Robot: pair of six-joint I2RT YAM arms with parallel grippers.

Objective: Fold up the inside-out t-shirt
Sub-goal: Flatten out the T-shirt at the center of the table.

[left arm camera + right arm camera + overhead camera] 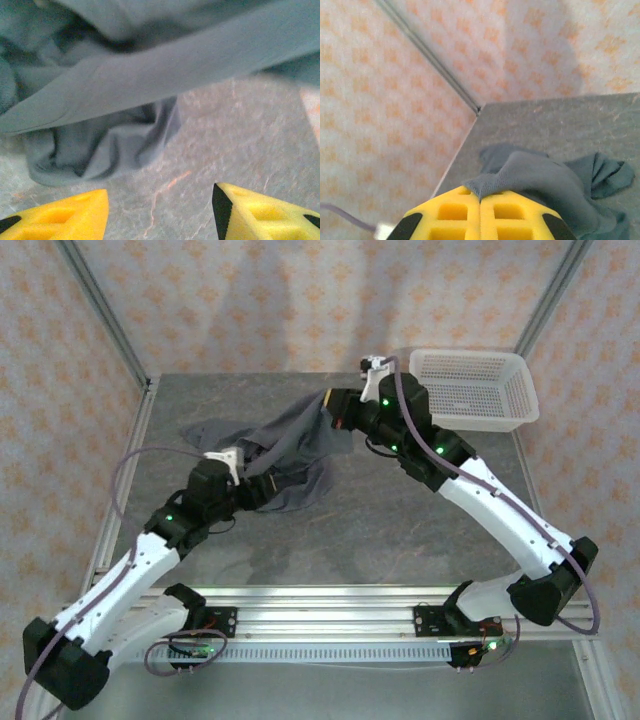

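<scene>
The dark slate-grey inside-out t-shirt lies crumpled at the middle back of the table. One part is pulled up into a taut band toward my right gripper. In the right wrist view, my right gripper is shut on a corner of the t-shirt's edge, and the cloth hangs down from it. My left gripper moves well above the table at the shirt's near left side. In the left wrist view, my left gripper is open with bare table between the yellow fingertips. The t-shirt bunches just ahead and stretches overhead.
A white mesh basket stands at the back right corner, just right of my right arm. The grey marbled table is bare in front of the shirt. Patterned walls and metal frame posts close in the back and sides.
</scene>
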